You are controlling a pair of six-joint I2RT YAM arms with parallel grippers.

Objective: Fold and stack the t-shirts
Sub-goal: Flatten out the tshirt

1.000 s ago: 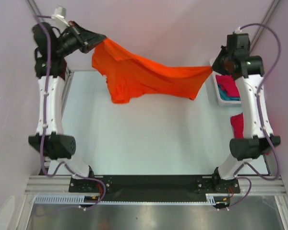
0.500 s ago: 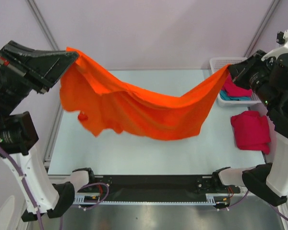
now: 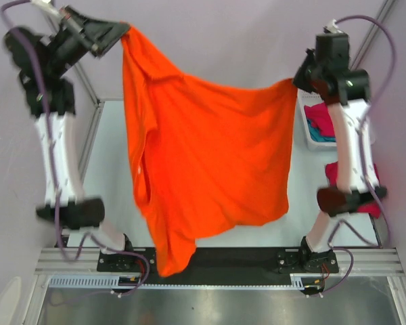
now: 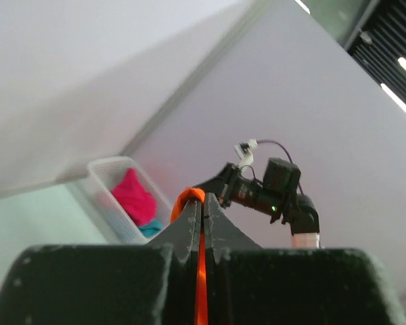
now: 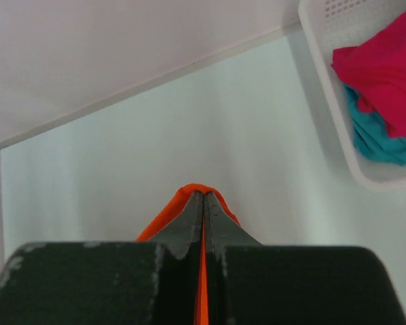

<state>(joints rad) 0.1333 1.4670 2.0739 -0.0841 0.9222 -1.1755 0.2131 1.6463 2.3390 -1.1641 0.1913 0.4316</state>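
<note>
The bright orange t-shirt point(image 3: 210, 156) hangs spread in the air between my two grippers, high above the table. My left gripper point(image 3: 124, 30) is shut on its upper left corner; a strip of orange cloth point(image 4: 201, 271) shows between the closed jaws. My right gripper point(image 3: 297, 80) is shut on its upper right corner, orange cloth point(image 5: 189, 196) pinched at the tips. The shirt's lower edge drapes down over the near rail. A folded magenta-red t-shirt point(image 3: 335, 172) lies at the right, partly hidden by the right arm. Another magenta-red shirt point(image 5: 386, 61) and a teal shirt point(image 5: 379, 142) lie in the basket.
The white mesh basket point(image 3: 303, 122) stands at the back right of the pale table point(image 3: 108, 156). It also shows in the left wrist view point(image 4: 98, 186) and the right wrist view point(image 5: 328, 81). Frame posts stand at the back corners. Purple walls enclose the cell.
Both arms have swung the orange shirt up and back. It now hangs long and spread open instead of sagging between the grippers, its lower edge reaching the near rail.
</note>
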